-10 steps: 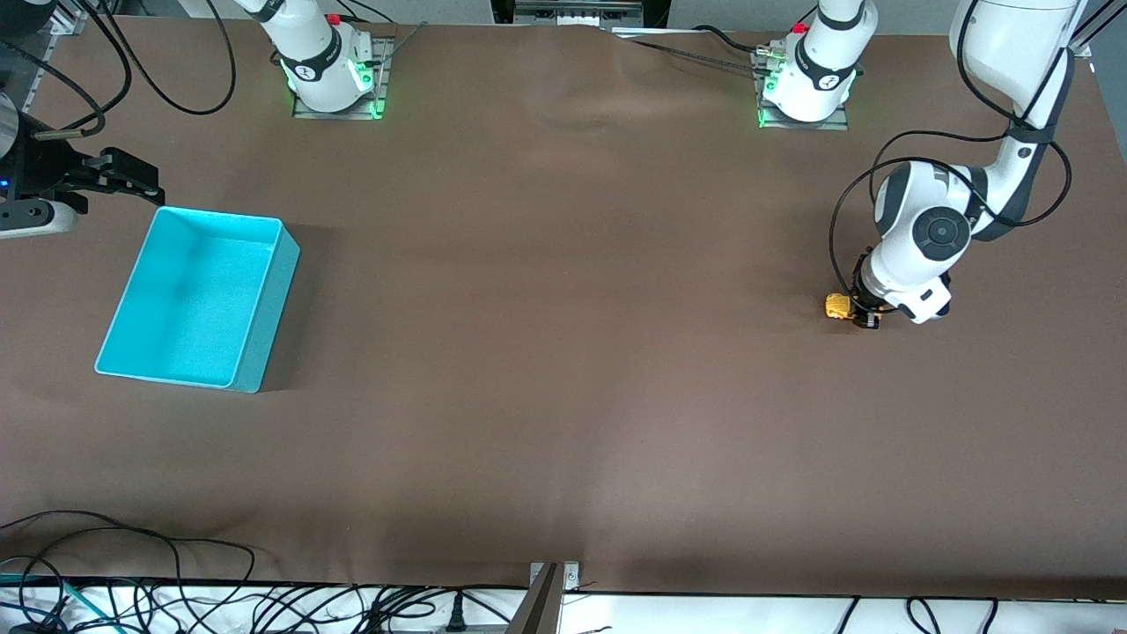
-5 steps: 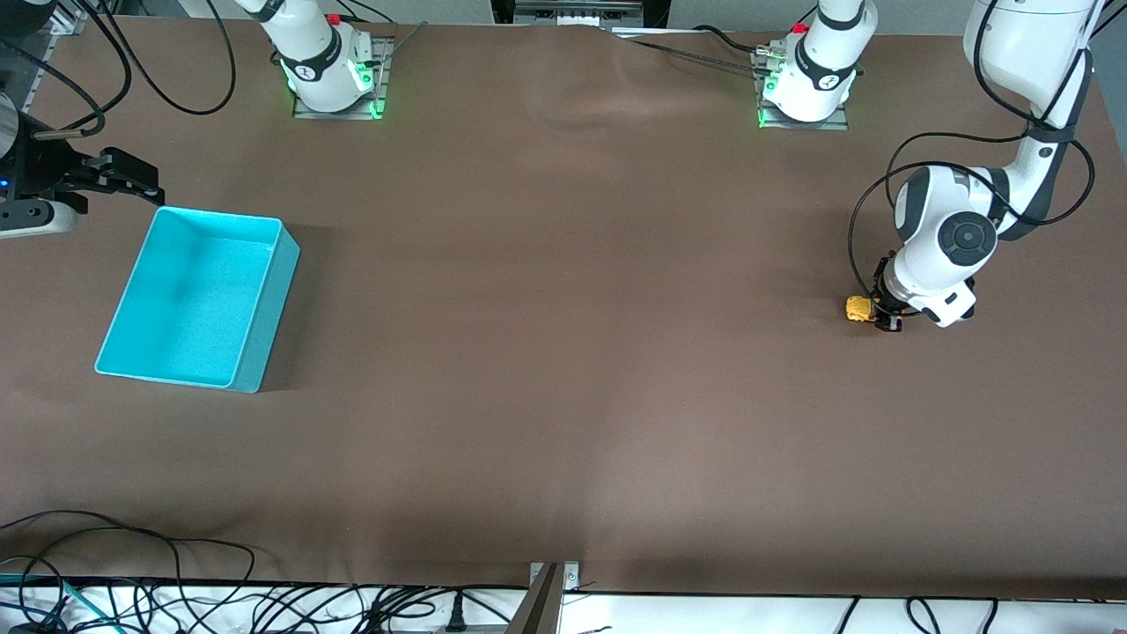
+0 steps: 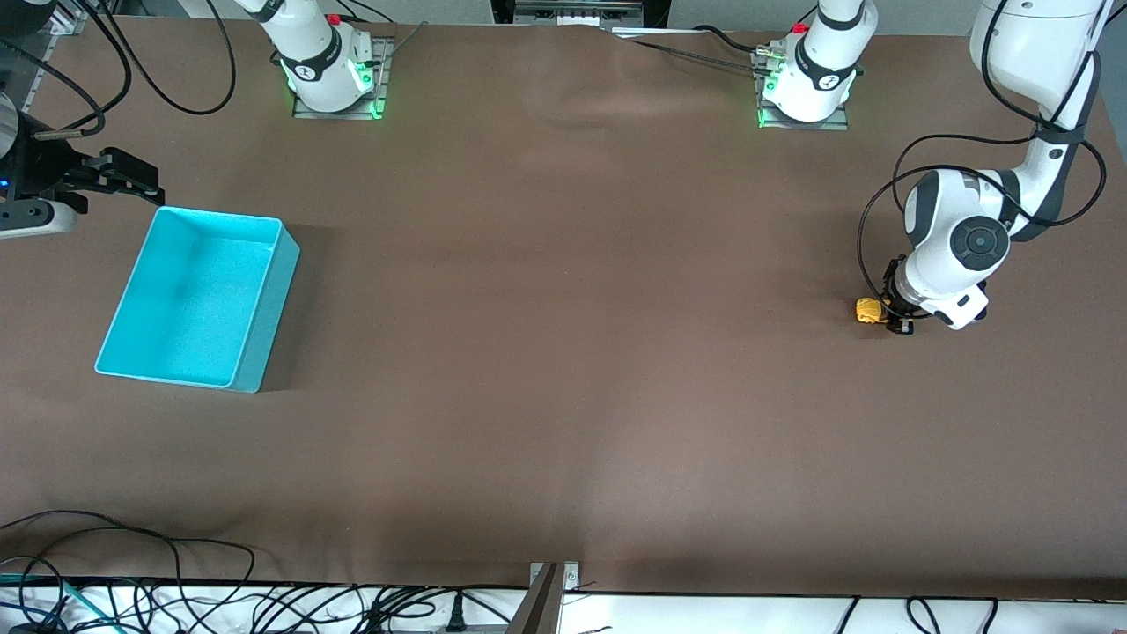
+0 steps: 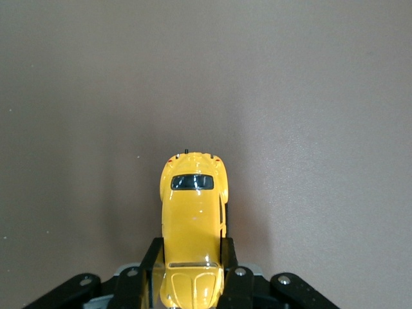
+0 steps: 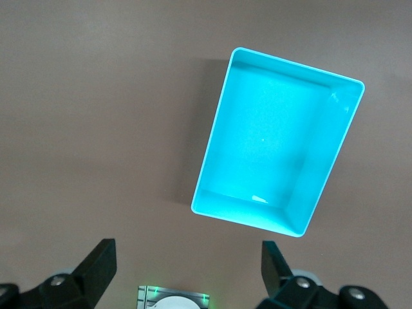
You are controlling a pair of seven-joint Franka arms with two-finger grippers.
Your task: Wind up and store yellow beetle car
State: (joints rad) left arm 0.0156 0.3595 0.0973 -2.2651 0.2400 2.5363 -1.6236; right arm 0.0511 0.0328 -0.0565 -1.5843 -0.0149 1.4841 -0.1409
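Observation:
The yellow beetle car stands on the brown table at the left arm's end. My left gripper is down at table level and shut on one end of it. In the left wrist view the black fingers press both sides of the car, whose rounded body sticks out ahead of them. The empty turquoise bin sits at the right arm's end. My right gripper waits open in the air by the bin's farther end, and its wrist view looks down into the bin with nothing between the fingers.
Both arm bases glow green along the table's farther edge. Loose black cables lie off the nearer edge. Wide bare brown tabletop separates the car from the bin.
My left gripper has slid the held car along the table toward the left arm's end. The right arm and the bin have not moved.

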